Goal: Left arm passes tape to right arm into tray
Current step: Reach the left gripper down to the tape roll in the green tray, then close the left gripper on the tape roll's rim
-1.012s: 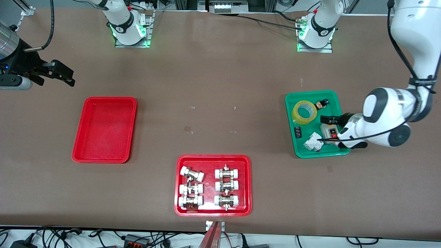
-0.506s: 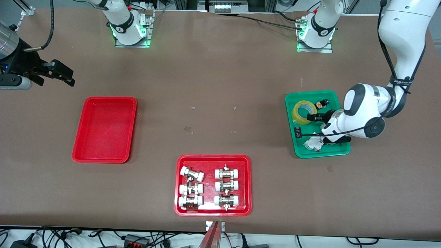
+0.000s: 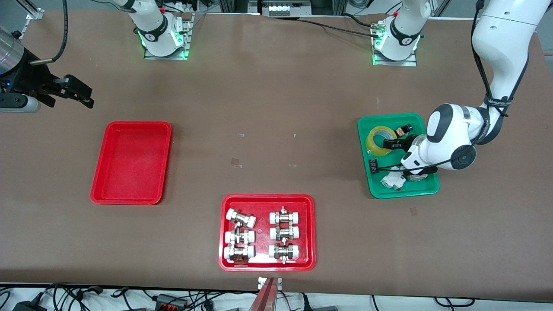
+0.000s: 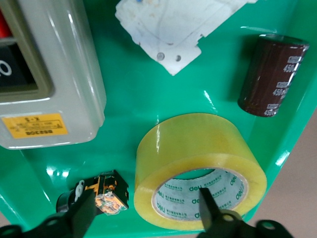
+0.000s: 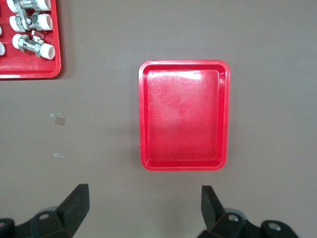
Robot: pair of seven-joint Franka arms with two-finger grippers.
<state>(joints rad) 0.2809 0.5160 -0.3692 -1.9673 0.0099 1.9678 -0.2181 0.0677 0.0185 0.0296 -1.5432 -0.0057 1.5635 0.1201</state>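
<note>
- Spread wide, the jaws of the left gripper [image 4: 146, 218] hang low over the green tray [image 3: 380, 190], one finger [image 4: 213, 210] just inside the roll's hole and the other out past the roll's rim; nothing is pinched.
- Between those jaws lies the tape [image 4: 198, 168], a broad glossy ring of translucent yellow film on a pale printed core, resting flat in the green tray's corner toward the robots' bases.
- Glossy moulded plastic with rounded corners, the green tray also holds a beige switch box [image 4: 47, 74] with a yellow label, a dark brown cylinder [image 4: 272, 77], a white clip-shaped part [image 4: 173, 25] and a small black-and-orange component [image 4: 101, 193].
- Spread too, the right gripper [image 5: 143, 206] waits in the air, holding nothing, over bare brown table [image 3: 276, 108] beside the tray [image 5: 184, 115], a shallow red plastic rectangle with raised rim, nothing in it.
- One more red tray [image 3: 267, 265] holds six metal fittings [image 3: 261, 235] with white caps.
</note>
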